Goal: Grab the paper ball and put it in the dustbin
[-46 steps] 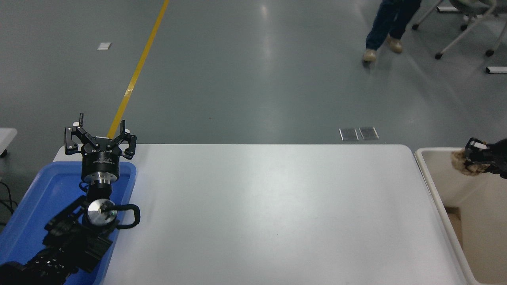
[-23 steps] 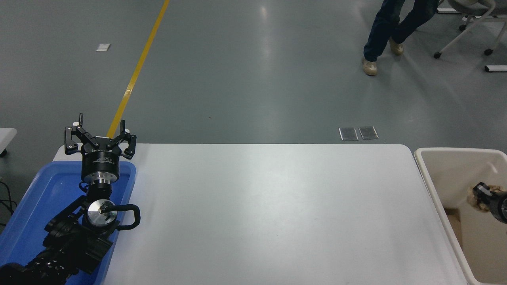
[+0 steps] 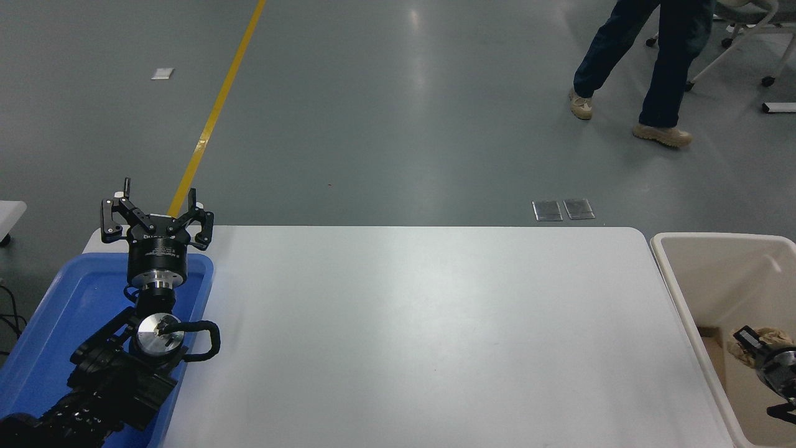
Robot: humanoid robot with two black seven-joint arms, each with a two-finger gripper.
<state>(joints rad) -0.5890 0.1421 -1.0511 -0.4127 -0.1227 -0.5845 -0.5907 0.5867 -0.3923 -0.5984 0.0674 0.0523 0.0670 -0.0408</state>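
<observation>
Two grippers were in view. The right gripper was low inside the dustbin, coming in from the right edge, with only its tip and part of its wrist showing. Its jaws were pressed against the paper ball, a crumpled tan wad lying just beyond and around them near the bin's floor; whether the jaws were clamped on the wad or had let go could not be told, since most of them were hidden. A brown patch on the bin's bottom lay just to the left of the jaws, and the cream wall of the bin rose beyond them. Outside the bin, to the left of the jaws, stretched the bare white tabletop, its right edge just beside the bin's thick rim.

Well away across the tabletop, the left gripper was parked at the lower left with its jaws spread apart and holding nothing, pointing away from the camera. Below and behind those jaws was a shallow blue tray, over which the arm reached. Beyond the jaws a yellow line ran up the grey floor. Far past the tabletop's right end, a person's legs in dark trousers and tan shoes were mid-stride near a wheeled chair.
</observation>
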